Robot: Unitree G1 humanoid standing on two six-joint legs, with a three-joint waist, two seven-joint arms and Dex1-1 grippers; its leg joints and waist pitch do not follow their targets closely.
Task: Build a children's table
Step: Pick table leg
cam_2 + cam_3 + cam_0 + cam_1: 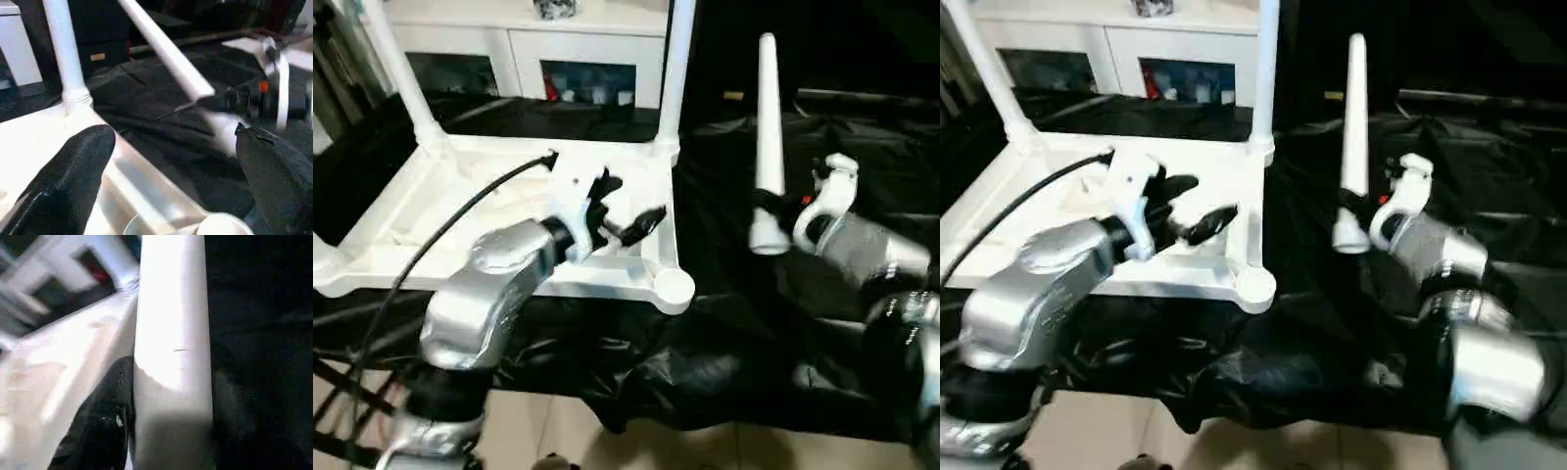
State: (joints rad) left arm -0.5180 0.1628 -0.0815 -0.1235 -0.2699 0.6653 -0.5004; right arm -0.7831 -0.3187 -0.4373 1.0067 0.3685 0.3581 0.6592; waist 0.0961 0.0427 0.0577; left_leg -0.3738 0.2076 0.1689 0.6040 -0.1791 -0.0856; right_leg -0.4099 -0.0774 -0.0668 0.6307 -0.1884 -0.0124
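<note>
The right tool point(773, 211), at the right of the frame, is clamped around the thick lower end of a loose white leg point(768, 127), holding it nearly upright above the black-draped surface point(744, 323). The left tool point(625, 211), at frame centre, has its fingers spread wide and empty, over the ribbed underside of the upturned table top point(411, 211). Two legs point(677, 69) already stand in the far corner sockets; the near right corner socket point(674, 285) is empty, with open black cloth between it and the held leg.
</note>
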